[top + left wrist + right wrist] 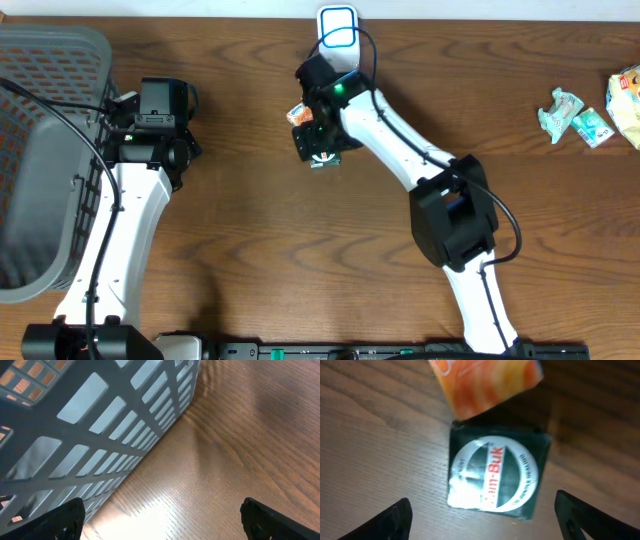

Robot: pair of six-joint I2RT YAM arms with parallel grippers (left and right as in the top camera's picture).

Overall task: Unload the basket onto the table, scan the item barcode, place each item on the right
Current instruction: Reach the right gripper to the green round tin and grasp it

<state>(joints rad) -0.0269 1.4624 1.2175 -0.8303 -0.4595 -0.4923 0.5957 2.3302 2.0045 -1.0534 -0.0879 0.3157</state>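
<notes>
Grasp step: right gripper [482, 502] wide, green box [497, 472] between its jaws, orange packet [485, 382] just beyond; next probably close on box.

1. The table [250, 250] is dark brown wood with fine streaked grain, paler where light glares on it.
2. The basket [40, 60] is plain grey, its walls a lattice of rectangular openings.
3. The left arm [130, 210] and right arm [390, 135] are white with black joints and black cables. A small green light glows on the right arm.
4. The square packet [497, 477] is dark green, with a round white-and-green label bearing red lettering.
5. The orange packet [485, 382] is bright orange with paler yellowish streaks.
6. The scanner [338, 27] is white with a blue outline.
7. The two small packets [560, 110] are pale teal and white.
8. The bag [627, 100] is cream-yellow with a red patch.
</notes>
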